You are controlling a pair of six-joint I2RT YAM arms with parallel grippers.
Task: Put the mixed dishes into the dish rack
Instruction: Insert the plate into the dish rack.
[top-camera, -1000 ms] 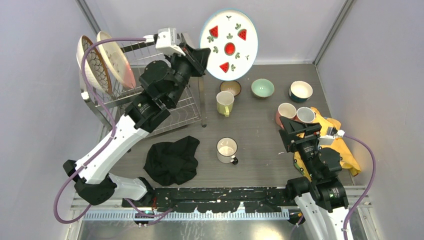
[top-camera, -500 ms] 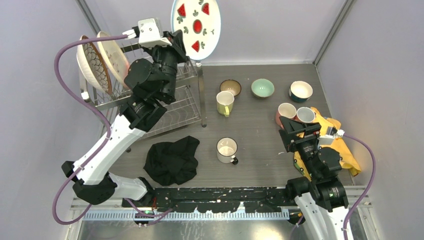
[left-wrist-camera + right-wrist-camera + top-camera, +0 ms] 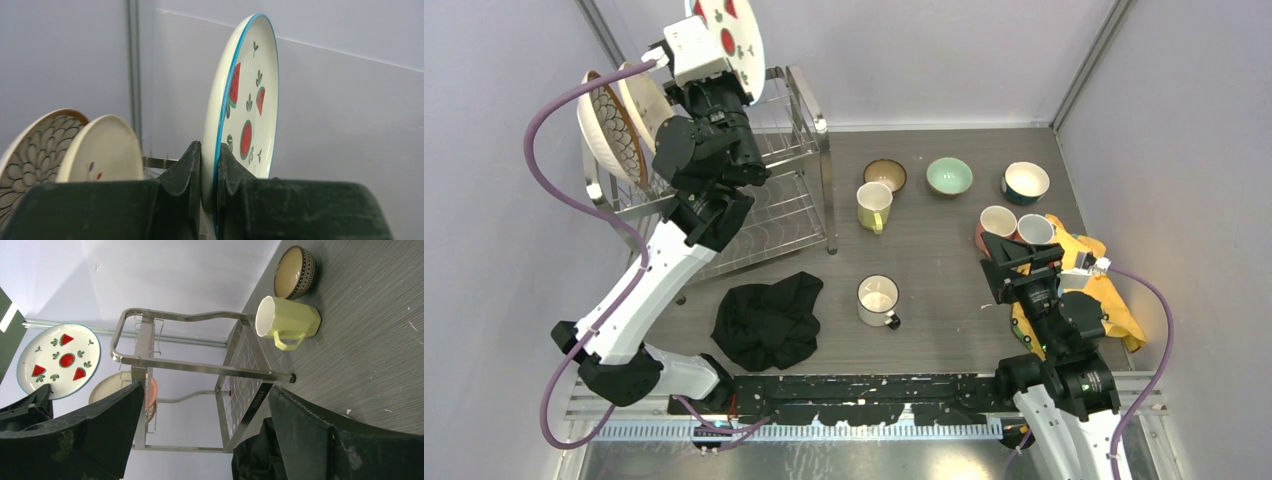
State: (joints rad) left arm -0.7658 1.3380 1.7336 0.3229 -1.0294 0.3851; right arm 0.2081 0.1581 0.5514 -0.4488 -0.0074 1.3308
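Two plates [image 3: 612, 135] stand in the dish rack [image 3: 827, 200]; left claw [image 3: 207, 170] pinches the watermelon plate [image 3: 250, 100] above it, right claw [image 3: 204, 390] spread wide; mugs [image 3: 877, 298] and bowls [image 3: 949, 175] wait on the tabletop [image 3: 934, 290]

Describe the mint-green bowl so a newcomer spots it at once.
Start at the dish rack on the table's left, then look right along the far side to a row of three small bowls. The mint-green bowl is the middle one, between the brown bowl and the blue bowl; it alone is pale green.
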